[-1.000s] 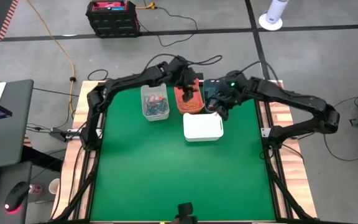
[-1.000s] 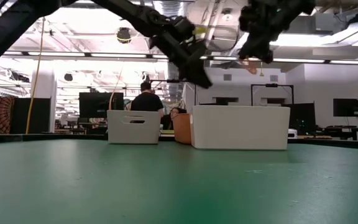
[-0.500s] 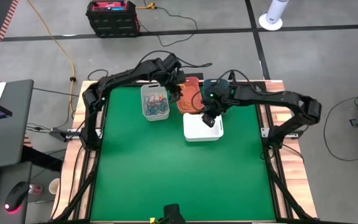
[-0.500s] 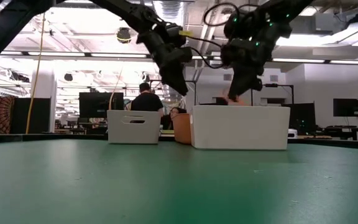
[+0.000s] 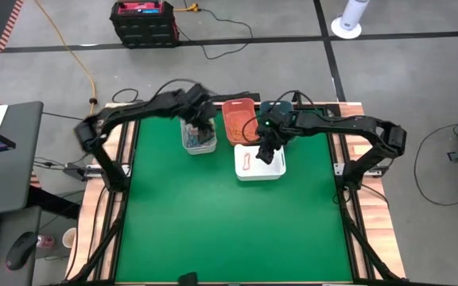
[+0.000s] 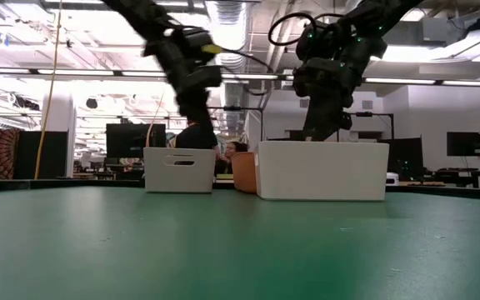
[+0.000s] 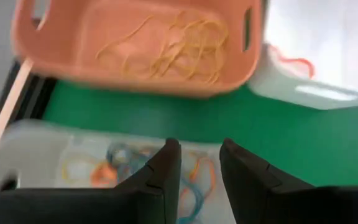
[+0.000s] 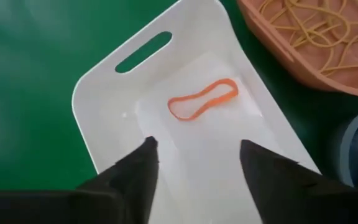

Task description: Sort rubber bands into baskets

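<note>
One red band [image 8: 202, 99] lies in the white basket [image 8: 110, 93] beneath my right gripper [image 8: 194, 165], jaws open. My left gripper [image 7: 199, 165] hangs over the grey basket [image 7: 30, 155], jaws parted and empty.

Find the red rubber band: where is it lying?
The red rubber band lies flat inside the white basket, below the open right pincer, beside the orange basket.

Lighting: bright and even, from ceiling strip lights [image 6: 227, 17] seen in the low view; shadows on the tabletop [image 5: 213, 214] are faint. Left arm [image 6: 177, 58] smeared by motion blur; left wrist view soft throughout, right wrist view sharper.
</note>
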Motion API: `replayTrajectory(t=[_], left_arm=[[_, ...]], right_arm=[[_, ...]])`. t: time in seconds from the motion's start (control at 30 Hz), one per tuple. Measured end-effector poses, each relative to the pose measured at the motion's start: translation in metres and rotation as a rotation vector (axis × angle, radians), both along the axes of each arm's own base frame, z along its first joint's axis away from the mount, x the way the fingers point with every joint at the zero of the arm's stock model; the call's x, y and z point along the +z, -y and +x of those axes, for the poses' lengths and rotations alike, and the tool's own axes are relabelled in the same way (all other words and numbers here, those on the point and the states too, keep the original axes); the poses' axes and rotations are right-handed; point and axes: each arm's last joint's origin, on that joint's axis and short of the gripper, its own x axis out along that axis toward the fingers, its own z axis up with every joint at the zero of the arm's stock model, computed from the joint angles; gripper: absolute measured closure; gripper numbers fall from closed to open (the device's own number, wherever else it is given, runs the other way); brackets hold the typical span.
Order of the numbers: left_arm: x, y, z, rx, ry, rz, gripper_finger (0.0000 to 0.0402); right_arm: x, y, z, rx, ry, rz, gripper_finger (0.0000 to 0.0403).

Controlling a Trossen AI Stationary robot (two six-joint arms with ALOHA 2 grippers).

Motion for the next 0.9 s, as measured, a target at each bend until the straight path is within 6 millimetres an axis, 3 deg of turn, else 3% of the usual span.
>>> replayTrajectory(t=[0.17, 0.33, 0.7, 0.9], left_arm=[[-0.016, 0.008, -0.037, 0.170, 0.117, 0.102, 0.0303], [-0.033, -0.002, -0.055, 0.258, 0.096, -0.002, 0.0304], [-0.070, -0.044, -0.045, 0.298, 0.047, -0.079, 0.0304], [-0.079, -0.055, -0.035, 0.173, -0.009, 0.010, 0.0304]], right_arm=[[0.007, 0.000, 0.002, 0.002, 0.031, -0.011, 0.0130], [0.020, -0.001, 0.007, 0.021, 0.071, -0.032, 0.0133], [0.049, -0.005, 0.018, 0.007, 0.139, -0.046, 0.0133], [0.062, -0.015, 0.022, 0.006, 0.166, -0.077, 0.0133]])
